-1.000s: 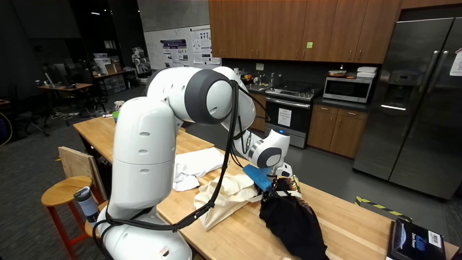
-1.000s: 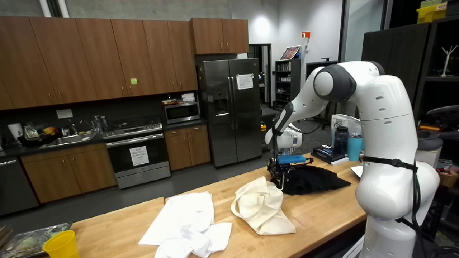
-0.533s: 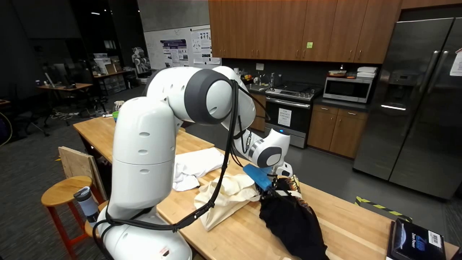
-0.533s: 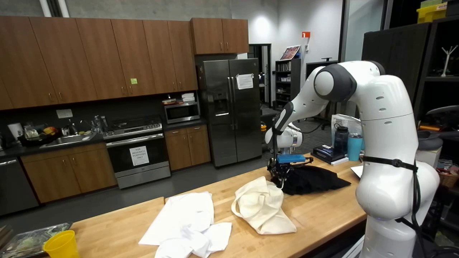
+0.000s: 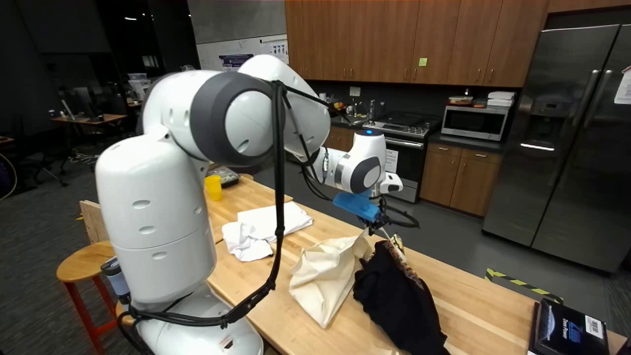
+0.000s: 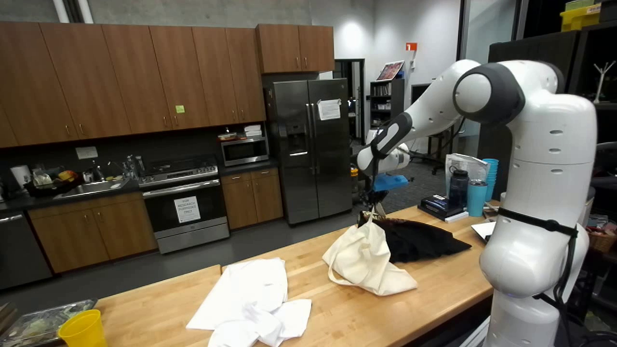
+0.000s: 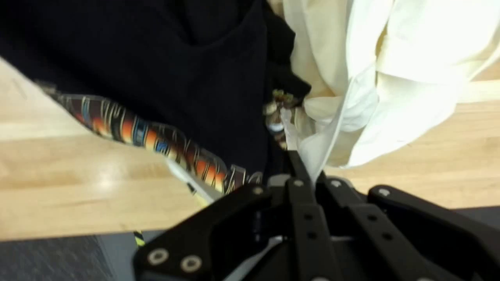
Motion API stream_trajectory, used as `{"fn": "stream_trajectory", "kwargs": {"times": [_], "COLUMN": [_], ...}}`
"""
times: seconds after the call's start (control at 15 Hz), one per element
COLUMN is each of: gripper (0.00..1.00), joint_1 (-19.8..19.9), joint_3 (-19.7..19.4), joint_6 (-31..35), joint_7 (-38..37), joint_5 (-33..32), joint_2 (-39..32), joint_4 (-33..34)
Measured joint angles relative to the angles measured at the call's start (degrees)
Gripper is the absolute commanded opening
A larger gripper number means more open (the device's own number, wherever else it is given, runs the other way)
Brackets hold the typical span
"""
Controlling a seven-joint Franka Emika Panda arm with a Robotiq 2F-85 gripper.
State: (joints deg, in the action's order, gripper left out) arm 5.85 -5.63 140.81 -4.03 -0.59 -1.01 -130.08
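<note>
The end effector (image 7: 310, 173) is clenched on the strap (image 7: 315, 154) of the cream bag (image 6: 362, 258), a thin fold of it pinched between the tips. The bag lies below the grip and toward the near side: it rises to a peak under the tips, by the far edge of the table (image 6: 154, 303), and its long axis slopes down from there to a flattened corner pointing at the near edge, where the only arm (image 6: 554, 135) stands. That line from raised peak to resting corner looks like the relation that counts, since the lower folds seem to bear on the wood.

To the right, in both exterior views, the black cloth (image 5: 399, 301) crowds the bag and seems to touch it.

The bag is canvas-like, matte, creased into broad folds; its strap is a flat, narrow band. The black cloth is soft and limp, its trim (image 7: 144, 134) printed in orange, cream and blue. Beside the trim shows a pale strip (image 7: 189, 179); whether it belongs to the strap I cannot tell. To the left lies the white cloth (image 6: 250, 289), smooth, part spread flat, part twisted into a bunch. Farther left stands a tapered yellow cup (image 6: 83, 330); well to the right sits a square-edged black box (image 5: 572, 328).
</note>
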Motion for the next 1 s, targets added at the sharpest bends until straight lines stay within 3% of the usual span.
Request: {"fn": "stream_trajectory", "kwargs": {"times": [0.47, 1.0], "gripper": [0.01, 0.01], "joint_1": [-4.2, -14.3], "joint_3": [5.3, 9.2], "joint_6": [-0.1, -9.7], "joint_7": [3.7, 18.6], "joint_5": [-7.7, -4.1], "joint_2": [14.8, 22.4], "joint_4": [-2.5, -3.9]}}
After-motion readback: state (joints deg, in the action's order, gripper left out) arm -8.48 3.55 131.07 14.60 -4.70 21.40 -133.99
